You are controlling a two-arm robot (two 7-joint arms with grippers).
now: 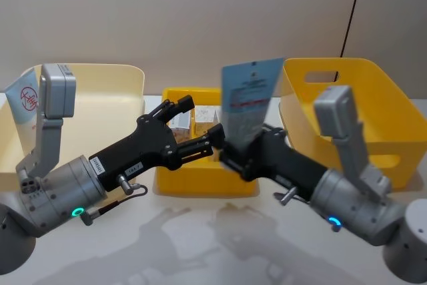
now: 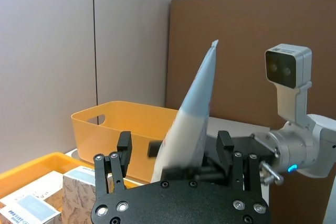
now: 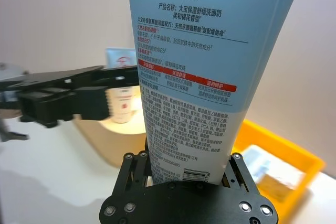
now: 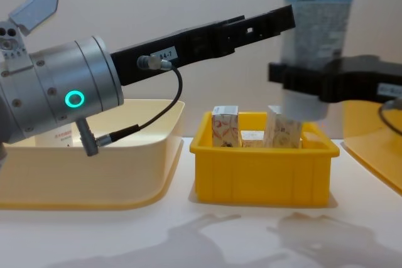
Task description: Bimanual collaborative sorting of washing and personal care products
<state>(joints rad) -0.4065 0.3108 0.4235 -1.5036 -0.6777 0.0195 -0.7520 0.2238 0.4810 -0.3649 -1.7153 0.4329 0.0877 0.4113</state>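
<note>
My right gripper (image 1: 233, 148) is shut on the lower end of a large pale-blue squeeze tube with a red band (image 1: 247, 95) and holds it upright above the small yellow bin (image 1: 207, 181). In the right wrist view the tube (image 3: 189, 77) rises from that gripper (image 3: 186, 172). My left gripper (image 1: 201, 118) is open right beside the tube. In the left wrist view its fingers (image 2: 123, 153) stand either side of the tube (image 2: 191, 114). Small white patterned cartons (image 4: 225, 127) stand in the small bin (image 4: 257, 167). A white red-printed bottle (image 1: 23, 101) leans in the cream bin (image 1: 100, 88).
A large yellow bin (image 1: 353, 108) with a handle slot stands at the right, and the cream bin (image 4: 94, 167) is at the left. Both arms reach in well above the front of the white table (image 1: 213, 245). A wall is close behind the bins.
</note>
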